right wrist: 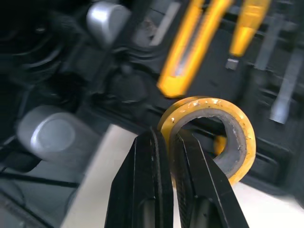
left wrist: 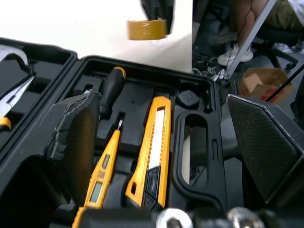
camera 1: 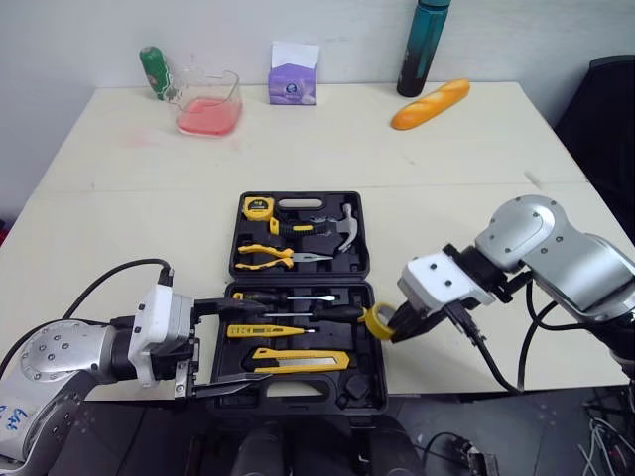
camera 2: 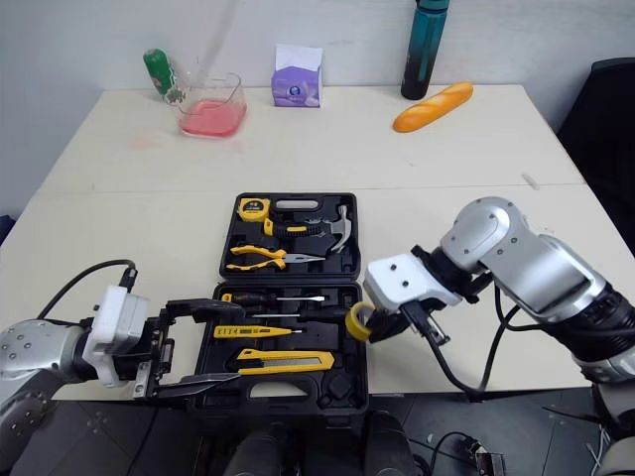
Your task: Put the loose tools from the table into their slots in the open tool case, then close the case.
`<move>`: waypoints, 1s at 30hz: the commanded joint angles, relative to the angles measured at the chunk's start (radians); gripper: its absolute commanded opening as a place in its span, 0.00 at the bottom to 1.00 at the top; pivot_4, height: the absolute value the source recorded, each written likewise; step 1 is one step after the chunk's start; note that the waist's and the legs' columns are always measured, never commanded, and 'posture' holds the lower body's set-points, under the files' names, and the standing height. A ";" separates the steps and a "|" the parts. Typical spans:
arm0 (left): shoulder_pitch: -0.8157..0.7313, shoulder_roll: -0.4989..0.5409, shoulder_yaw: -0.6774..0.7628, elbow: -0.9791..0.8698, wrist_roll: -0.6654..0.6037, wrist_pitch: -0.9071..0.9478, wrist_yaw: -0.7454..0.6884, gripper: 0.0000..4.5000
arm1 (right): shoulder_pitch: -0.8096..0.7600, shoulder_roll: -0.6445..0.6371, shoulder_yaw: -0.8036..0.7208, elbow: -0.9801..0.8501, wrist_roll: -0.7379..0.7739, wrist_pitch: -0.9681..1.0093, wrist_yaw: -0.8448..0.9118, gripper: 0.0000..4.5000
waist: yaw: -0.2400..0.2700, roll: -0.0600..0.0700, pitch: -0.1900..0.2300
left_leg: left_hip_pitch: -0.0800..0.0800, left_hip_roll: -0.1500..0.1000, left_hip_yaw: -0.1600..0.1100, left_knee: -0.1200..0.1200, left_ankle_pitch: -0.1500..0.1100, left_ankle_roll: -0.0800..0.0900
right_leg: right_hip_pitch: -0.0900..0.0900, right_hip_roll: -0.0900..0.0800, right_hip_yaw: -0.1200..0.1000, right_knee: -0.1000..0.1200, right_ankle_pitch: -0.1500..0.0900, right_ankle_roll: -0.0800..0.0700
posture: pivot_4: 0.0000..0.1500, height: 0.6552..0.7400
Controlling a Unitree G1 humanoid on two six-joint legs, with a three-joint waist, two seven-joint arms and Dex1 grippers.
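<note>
On a cream table [camera 1: 119,198], the right gripper [right wrist: 166,135] pinches the wall of a yellow roll of tape [right wrist: 237,137], one finger inside the ring, just beside the right edge of the open black plastic tool case [camera 1: 372,397]. The roll is probably light, stiff and slick, so this wall pinch suits it. The left gripper [camera 1: 223,345] hangs spread and empty over the case's front left. The left wrist view shows a moulded knob [left wrist: 188,98], likely the roll's seat.

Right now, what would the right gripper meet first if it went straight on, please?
Holding the yellow tape roll, the right gripper points at the open tool case: probably its right rim first, then the utility knife beyond.
</note>
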 commanded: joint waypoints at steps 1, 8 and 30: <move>0.035 0.000 -0.002 -0.046 0.018 -0.028 -0.005 1.00 | -0.005 0.020 0.032 -0.037 0.001 -0.066 0.053 0.01 | -0.001 0.000 0.000 | 0.000 0.000 0.000 0.000 0.000 0.000 | 0.000 0.000 0.000 0.000 0.000 0.000 | 1.00 1.00; 0.082 -0.003 0.013 -0.076 0.001 -0.009 0.020 1.00 | -0.010 0.096 0.136 -0.038 -0.064 -0.188 0.053 0.01 | -0.001 -0.001 0.000 | 0.000 0.001 0.000 0.000 0.000 0.000 | 0.000 0.001 0.000 0.000 0.000 -0.001 | 1.00 1.00; 0.164 0.006 0.074 -0.098 0.001 0.009 0.044 1.00 | -0.132 0.147 0.369 0.018 -0.129 -0.266 0.053 0.01 | -0.002 -0.001 0.000 | 0.000 0.001 -0.001 0.001 0.000 0.000 | 0.000 -0.001 -0.001 -0.001 -0.001 -0.002 | 1.00 1.00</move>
